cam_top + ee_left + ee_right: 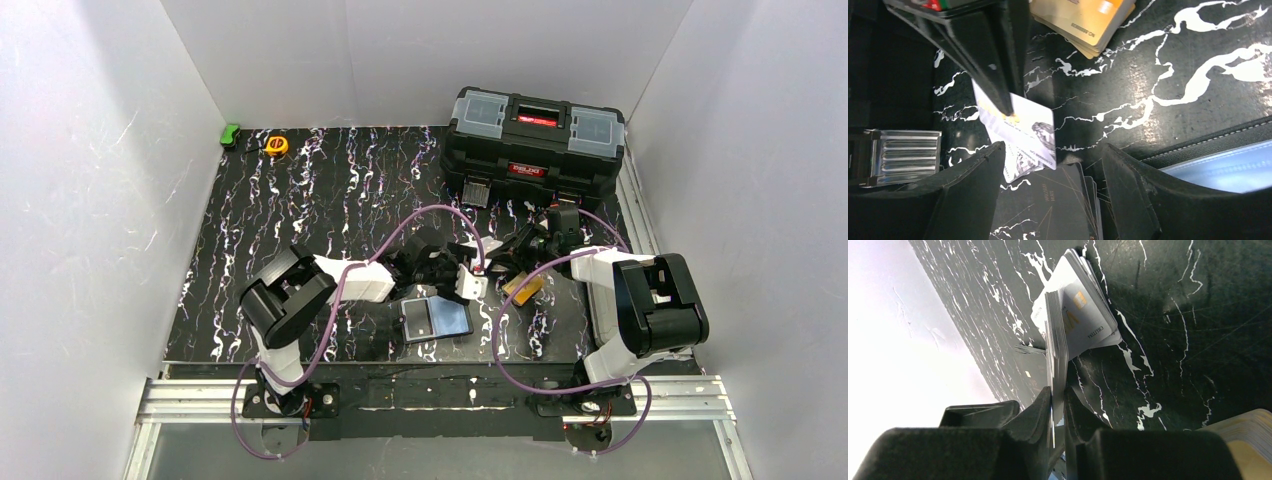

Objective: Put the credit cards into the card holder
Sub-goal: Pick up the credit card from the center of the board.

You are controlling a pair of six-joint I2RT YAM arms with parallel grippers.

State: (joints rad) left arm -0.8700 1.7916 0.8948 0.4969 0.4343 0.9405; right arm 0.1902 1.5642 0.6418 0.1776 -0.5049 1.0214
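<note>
Right, straight to the thin silver-white printed plastic cards (1083, 315): pinched edge-on as a small fanned stack, pale faces splayed over the marbled surface. Doing the pinching, the right gripper (1059, 392), clenched tight on the near edge of that stack. Shows from the left wrist as well, with one black finger pressed onto a pale card bearing a gold chip.

Just beside, flat on the surface, a neat pile of orange-yellow plastic cards (1083, 20), untouched, apart from both claws.

Down under the left gripper (1053, 150), a third lot: dark cards (1048, 200) with thin gold lines, fanned on the surface between the two fingers. Released, that claw, jaws well apart, nothing lifted. Touching the dark cards or not, cannot tell.

Now the small black square leather-like card holder (437, 318): lies open near the middle front of the table, bluish shiny sleeves facing up, just beside the left claw.

Outward from there: black white-veined table mat (330, 190) beneath everything. Far right, a large black plastic toolbox (535, 140) with a red label, lid down, one ribbed silver latch (903, 155) near the left claw. Far left corner, a small yellow tape measure (276, 145) next to a little green object (231, 134).
</note>
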